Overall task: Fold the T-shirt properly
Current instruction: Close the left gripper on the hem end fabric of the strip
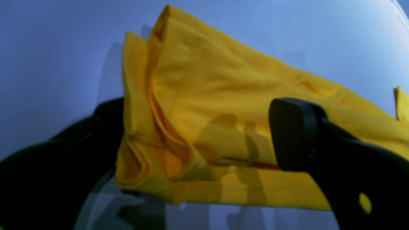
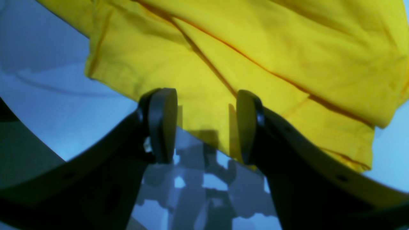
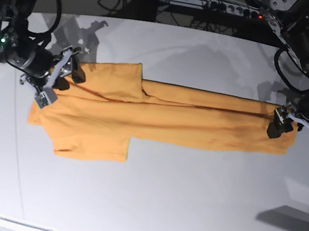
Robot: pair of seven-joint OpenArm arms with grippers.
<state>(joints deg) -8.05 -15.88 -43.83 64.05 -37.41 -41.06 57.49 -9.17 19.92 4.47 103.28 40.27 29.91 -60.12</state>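
Orange shirt lying long on the white table, one arm at each end

The T-shirt (image 3: 159, 122) lies flat across the table (image 3: 158, 209), folded into a long strip with its sleeves sticking out at one end. The left gripper (image 3: 284, 123) sits at the hem end, jaws spread wide around the bunched cloth, not pinching it. The right gripper (image 3: 61, 75) hovers above the sleeve end, jaws apart, holding nothing.

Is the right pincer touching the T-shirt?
Not touching. In the right wrist view the right pincer has its jaws parted above the edge of the T-shirt, and neither finger touches the cloth.
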